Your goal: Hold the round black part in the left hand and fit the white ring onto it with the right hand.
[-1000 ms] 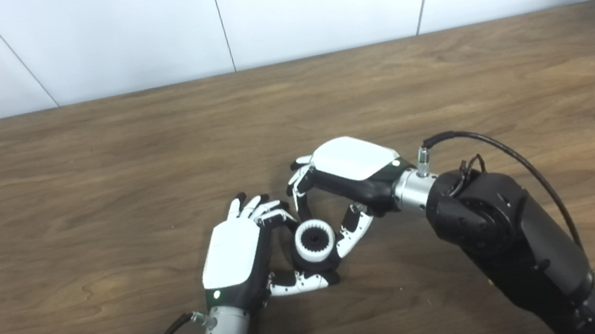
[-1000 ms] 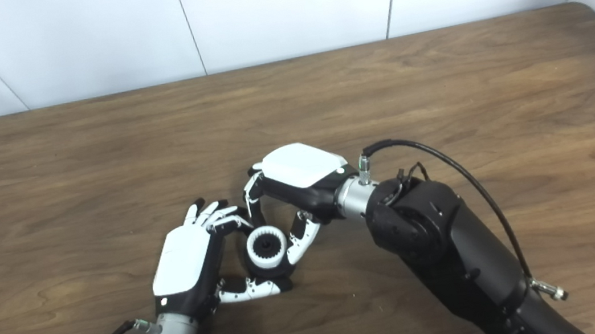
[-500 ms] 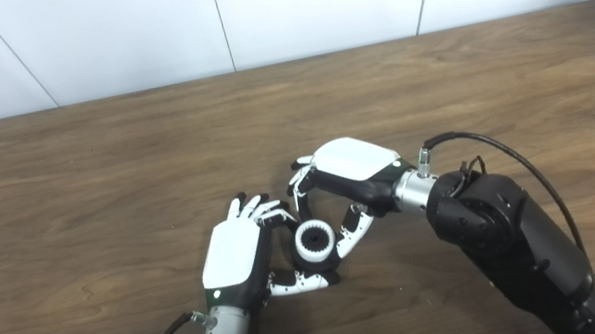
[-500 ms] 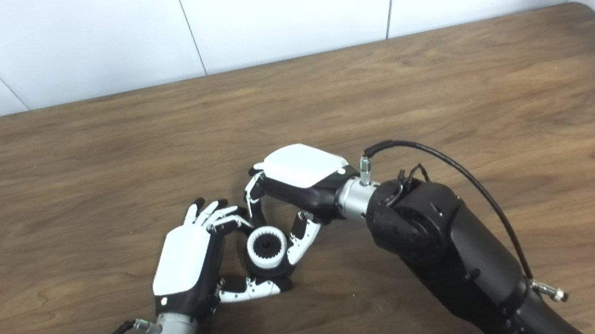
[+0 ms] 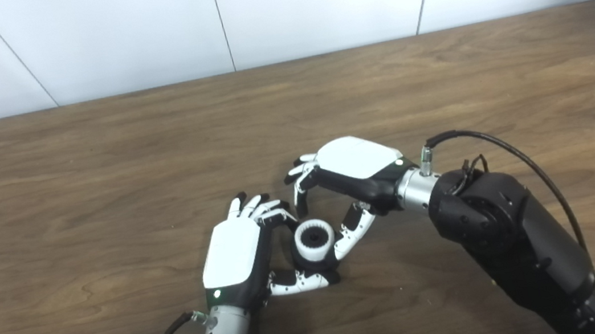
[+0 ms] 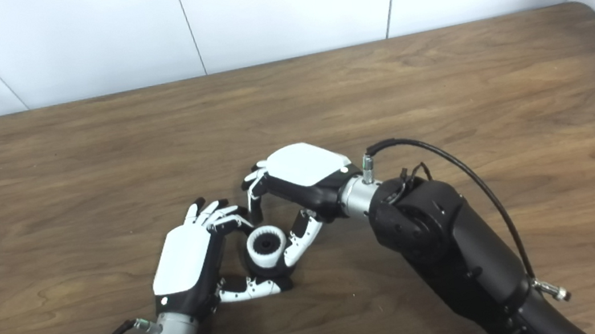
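Ring: white ring (image 5: 314, 239), toothed on its inner edge, sits on top of the round black part (image 5: 315, 259); how fully it is seated cannot be told.
Place: near the middle of the counter (image 5: 102, 169), toward its front edge.
Handling: both pieces look like stiff, light plastic; the ring's smooth outer wall is the place to pinch, the black part's side wall the place to steady.
Left robot hand (image 5: 237, 252): curled around the black part, thumb under, fingers behind.
Right robot hand (image 5: 343, 184): cupped, thumb beside the ring; contact cannot be told; nothing gripped.
Count: one ring, one black part, two robot hands.
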